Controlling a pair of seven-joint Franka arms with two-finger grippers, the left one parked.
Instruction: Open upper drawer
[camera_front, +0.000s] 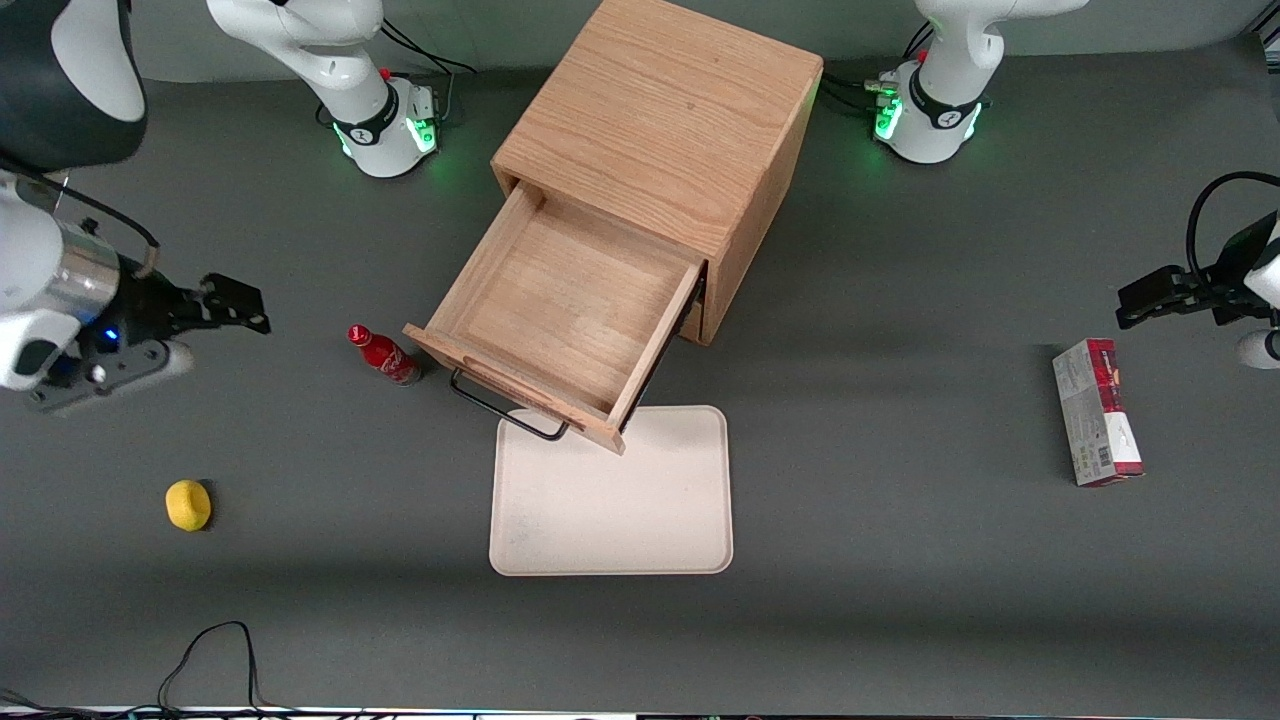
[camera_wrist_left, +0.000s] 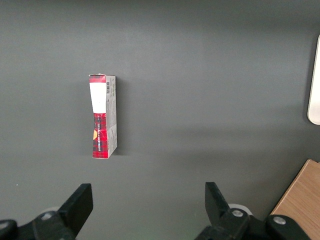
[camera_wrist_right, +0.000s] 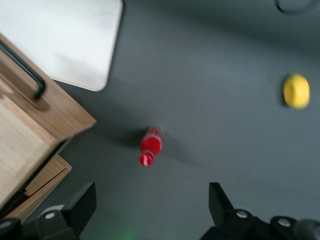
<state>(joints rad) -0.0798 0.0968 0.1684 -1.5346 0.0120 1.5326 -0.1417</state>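
The oak cabinet (camera_front: 660, 120) stands at mid-table. Its upper drawer (camera_front: 570, 300) is pulled far out, showing a shallow, empty wooden interior. Its black bar handle (camera_front: 505, 408) hangs over the edge of the tray. The drawer (camera_wrist_right: 20, 145) and handle (camera_wrist_right: 25, 70) also show in the right wrist view. The lower drawer is hidden under it in the front view. My gripper (camera_front: 240, 303) is open and empty, well away from the drawer toward the working arm's end of the table, above bare table (camera_wrist_right: 152, 200).
A red bottle (camera_front: 385, 355) stands beside the drawer front, between it and my gripper; it also shows in the wrist view (camera_wrist_right: 150, 145). A yellow ball (camera_front: 188, 504) lies nearer the camera. A cream tray (camera_front: 612, 495) sits in front of the cabinet. A red box (camera_front: 1095, 410) lies toward the parked arm's end.
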